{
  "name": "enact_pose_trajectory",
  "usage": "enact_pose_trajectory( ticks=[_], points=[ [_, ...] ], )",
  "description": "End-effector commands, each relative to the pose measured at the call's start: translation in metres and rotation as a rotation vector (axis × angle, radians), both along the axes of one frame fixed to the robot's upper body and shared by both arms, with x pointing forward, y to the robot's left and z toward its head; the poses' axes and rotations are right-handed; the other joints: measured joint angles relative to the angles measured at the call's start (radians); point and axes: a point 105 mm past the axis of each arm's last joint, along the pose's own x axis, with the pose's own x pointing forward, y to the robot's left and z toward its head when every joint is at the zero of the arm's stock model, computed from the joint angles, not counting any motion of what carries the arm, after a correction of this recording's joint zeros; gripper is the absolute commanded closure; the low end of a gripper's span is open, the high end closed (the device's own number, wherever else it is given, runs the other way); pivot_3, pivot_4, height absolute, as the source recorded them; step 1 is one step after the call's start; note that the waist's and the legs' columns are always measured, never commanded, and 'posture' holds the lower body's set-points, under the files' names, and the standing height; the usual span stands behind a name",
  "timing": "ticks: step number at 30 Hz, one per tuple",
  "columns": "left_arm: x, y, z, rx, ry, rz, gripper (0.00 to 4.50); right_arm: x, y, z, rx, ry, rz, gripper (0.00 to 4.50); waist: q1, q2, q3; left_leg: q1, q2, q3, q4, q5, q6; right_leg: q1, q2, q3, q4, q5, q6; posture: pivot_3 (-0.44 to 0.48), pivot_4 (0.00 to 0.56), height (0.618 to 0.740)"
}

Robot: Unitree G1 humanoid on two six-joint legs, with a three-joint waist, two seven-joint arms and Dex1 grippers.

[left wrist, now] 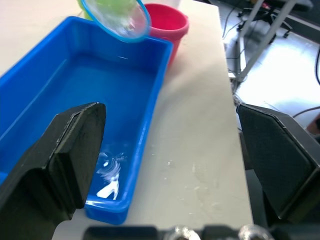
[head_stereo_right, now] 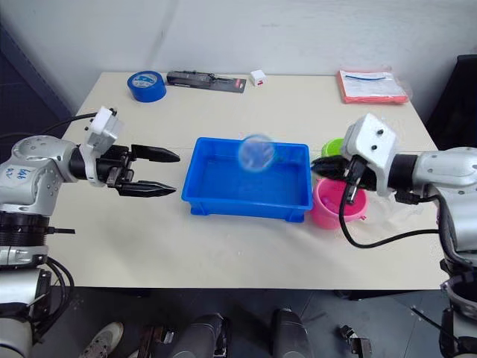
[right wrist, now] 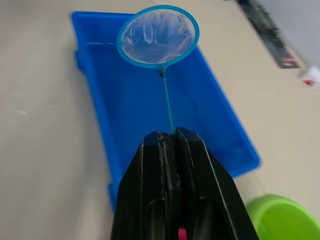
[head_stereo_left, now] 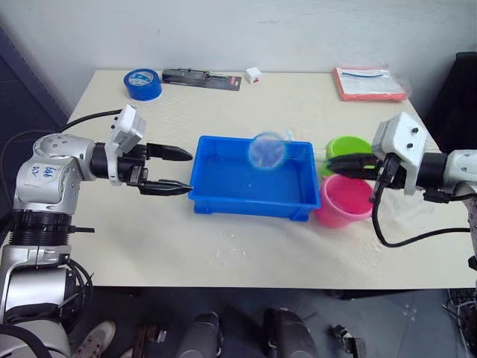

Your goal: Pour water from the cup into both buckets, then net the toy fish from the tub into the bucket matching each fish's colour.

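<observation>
Right gripper (right wrist: 172,137): I see my fingers pressed together on the thin handle of the net (right wrist: 158,36), above the pink bucket (head_stereo_left: 344,199).
Net: its ring is held up in the air over the far right part of the tub (head_stereo_left: 223,195), at about 9 o'clock from my right gripper; the mesh looks empty to me.
Left gripper (head_stereo_left: 168,170): fingers spread apart and holding nothing, just off the tub's left end at 9 o'clock.
Tub: middle of the table (head_stereo_left: 149,246), with the two buckets at its right end, 3 o'clock.
Buckets: green bucket (head_stereo_left: 349,147) is just behind the pink one, touching or nearly so.
Fish: I can't make any out in the tub.
Far edge: blue tape roll (head_stereo_left: 143,83) at 11 o'clock from the tub.
</observation>
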Motion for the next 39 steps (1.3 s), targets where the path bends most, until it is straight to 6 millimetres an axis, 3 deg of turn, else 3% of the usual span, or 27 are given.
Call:
enact_pose_trajectory(
  ticks=[1, 8, 12, 19, 27, 29, 31, 34, 35, 39],
  points=[
    [-0.016, -0.004, 0.003, 0.062, -0.022, -0.081, 0.00, -0.026, 0.023, -0.019, -0.026, 0.141, 0.204, 3.70, 0.000, 0.000, 0.000, 0.000, 0.001, -0.001, 0.000, 0.000, 0.000, 0.000, 0.000, 0.000, 0.000, 0.000, 0.000, 0.000, 0.150, 0.737],
    [-0.030, -0.017, -0.015, 0.120, -0.026, -0.135, 0.00, -0.034, 0.040, -0.060, -0.005, 0.214, 0.274, 3.70, 0.001, 0.000, 0.000, 0.000, 0.000, 0.000, 0.000, 0.000, 0.000, 0.000, -0.001, 0.002, -0.001, 0.000, 0.000, 0.000, 0.150, 0.737],
    [-0.031, -0.028, -0.043, 0.145, -0.011, -0.139, 0.00, -0.026, 0.055, -0.094, -0.037, 0.211, 0.263, 3.70, 0.001, 0.000, 0.000, 0.001, 0.001, 0.000, 0.000, 0.000, 0.000, 0.000, -0.001, 0.002, 0.000, 0.000, 0.000, 0.000, 0.150, 0.737],
    [-0.035, -0.035, -0.084, 0.226, 0.042, -0.161, 0.00, -0.012, 0.079, -0.132, -0.048, 0.220, 0.262, 3.70, 0.000, 0.000, 0.000, 0.000, 0.000, 0.000, 0.001, 0.000, 0.000, 0.000, 0.001, 0.002, 0.000, 0.000, 0.000, 0.000, 0.150, 0.737],
    [-0.038, -0.038, -0.102, 0.249, 0.075, -0.156, 0.00, 0.006, 0.095, -0.147, -0.041, 0.203, 0.232, 3.70, -0.001, 0.000, 0.000, 0.000, 0.000, 0.000, 0.001, 0.000, 0.000, 0.000, 0.002, 0.002, 0.000, 0.000, 0.000, 0.000, 0.150, 0.737],
    [-0.039, -0.038, -0.103, 0.245, 0.079, -0.154, 0.00, 0.006, 0.095, -0.148, -0.037, 0.206, 0.225, 2.66, 0.000, 0.000, 0.000, 0.000, 0.000, 0.000, 0.000, 0.000, 0.000, -0.001, 0.002, 0.001, 0.000, 0.000, 0.000, 0.000, 0.150, 0.737],
    [-0.041, -0.038, -0.104, 0.240, 0.085, -0.149, 0.00, 0.005, 0.092, -0.149, -0.041, 0.214, 0.216, 1.93, -0.001, 0.000, 0.000, 0.000, 0.000, 0.000, 0.001, 0.000, 0.000, 0.000, 0.002, 0.001, 0.000, 0.000, 0.000, 0.000, 0.150, 0.737],
    [-0.044, -0.038, -0.106, 0.227, 0.093, -0.128, 0.00, 0.000, 0.086, -0.149, -0.056, 0.228, 0.206, 0.35, 0.000, 0.000, 0.000, 0.000, 0.000, 0.000, 0.000, 0.000, 0.000, 0.000, 0.002, 0.001, 0.000, 0.000, 0.000, 0.000, 0.150, 0.737],
    [-0.045, -0.038, -0.106, 0.215, 0.095, -0.116, 0.00, -0.001, 0.083, -0.148, -0.059, 0.229, 0.198, 0.06, 0.000, 0.000, 0.000, 0.000, 0.000, 0.000, 0.000, 0.000, 0.000, 0.000, 0.001, 0.001, 0.000, 0.000, 0.000, 0.000, 0.150, 0.737],
    [-0.050, -0.030, -0.107, 0.143, 0.101, 0.027, 0.00, -0.016, 0.055, -0.138, -0.058, 0.222, 0.111, 0.06, 0.002, 0.000, 0.000, 0.000, 0.000, -0.001, 0.000, 0.000, 0.000, 0.000, 0.000, 0.002, 0.000, 0.000, 0.000, 0.000, 0.150, 0.737]
  ],
)
